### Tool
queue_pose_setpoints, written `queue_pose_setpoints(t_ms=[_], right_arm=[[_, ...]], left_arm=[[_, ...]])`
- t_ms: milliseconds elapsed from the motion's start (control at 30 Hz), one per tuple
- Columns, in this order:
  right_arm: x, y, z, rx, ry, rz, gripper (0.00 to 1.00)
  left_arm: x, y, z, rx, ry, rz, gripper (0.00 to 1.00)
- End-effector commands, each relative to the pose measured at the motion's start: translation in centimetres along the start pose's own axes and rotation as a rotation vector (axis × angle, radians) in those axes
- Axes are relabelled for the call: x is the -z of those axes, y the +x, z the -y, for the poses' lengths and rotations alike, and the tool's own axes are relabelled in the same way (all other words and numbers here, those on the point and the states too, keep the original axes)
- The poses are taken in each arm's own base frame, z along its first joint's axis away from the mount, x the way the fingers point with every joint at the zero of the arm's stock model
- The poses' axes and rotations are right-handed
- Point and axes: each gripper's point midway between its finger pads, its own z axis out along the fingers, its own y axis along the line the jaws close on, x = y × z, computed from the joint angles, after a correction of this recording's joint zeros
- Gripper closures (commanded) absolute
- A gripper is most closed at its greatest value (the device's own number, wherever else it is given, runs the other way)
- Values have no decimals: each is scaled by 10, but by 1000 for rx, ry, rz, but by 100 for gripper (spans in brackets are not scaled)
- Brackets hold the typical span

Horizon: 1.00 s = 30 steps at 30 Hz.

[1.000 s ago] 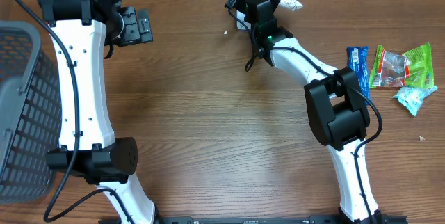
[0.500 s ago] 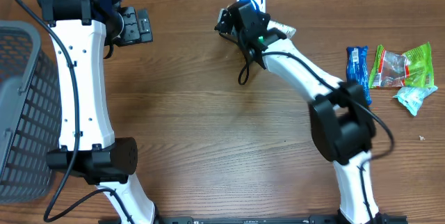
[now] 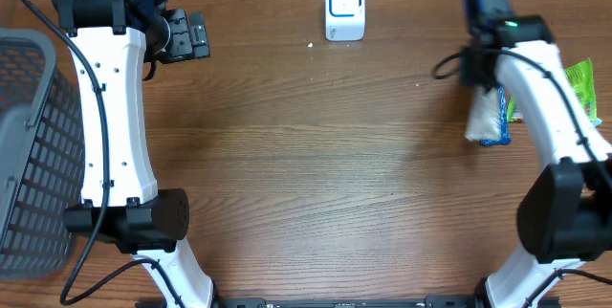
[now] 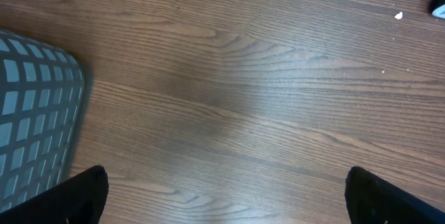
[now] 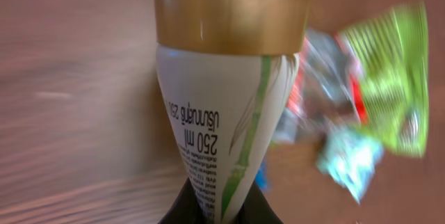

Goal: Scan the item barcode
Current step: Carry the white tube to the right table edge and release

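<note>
Snack packets (image 3: 579, 83) beside pouch (image 3: 481, 117) (basket (image 3: 33, 107) leftward)

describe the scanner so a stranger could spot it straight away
Follow the table's far edge to about midway between the grey basket on the left and the snack packets on the right. The scanner stands alone there: a small white rounded box, unlike the crinkly, coloured packets.
</note>
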Motion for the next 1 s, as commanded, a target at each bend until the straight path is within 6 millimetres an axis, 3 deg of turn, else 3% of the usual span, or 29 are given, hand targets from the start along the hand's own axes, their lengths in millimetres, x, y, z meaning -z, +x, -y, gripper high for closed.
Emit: queue_pose_setpoints(t_ms=[0,100,200,233,267,333,367,467,533,567,633,733,833,933,967], right_arm=[[-34,19,54,-134,121,-50,96],[-48,19,64,-75,130,-35,96],[-49,13,67,-8,148,-16,96],[-48,10,73,-13,180,-3,91],[-47,9,76,-16,201,4,75],[-45,5,84,-22,249,17,30],[-45,4,86,-24,255,23,0],[-37,-3,64,-11,155,42,0],[-20,-13,49,5,104,75,0],[-6,-19,43,16,93,101,0],[41,-33,24,55,52,181,0],[109,-36,-9,125,-40,283,0],[201,-25,-43,209,-168,442,0],[266,-6,-61,265,-265,575,0],[277,2,-63,280,-286,595,0]], left_arm=[[7,-3,2,-12,11,23,0],[7,-3,2,-12,11,24,0],[7,-3,2,-12,11,23,0],[7,-3,2,-13,11,24,0],[7,-3,2,-13,11,24,0],[7,-3,2,-12,11,24,0],[7,-3,2,-13,11,24,0],[7,-3,2,-12,11,23,0],[7,-3,2,-13,11,24,0],[7,-3,2,-13,11,24,0],[7,-3,2,-12,11,23,0],[7,-3,2,-13,11,24,0],[7,-3,2,-12,11,24,0],[7,-3,2,-13,11,23,0],[7,-3,2,-13,11,24,0]])
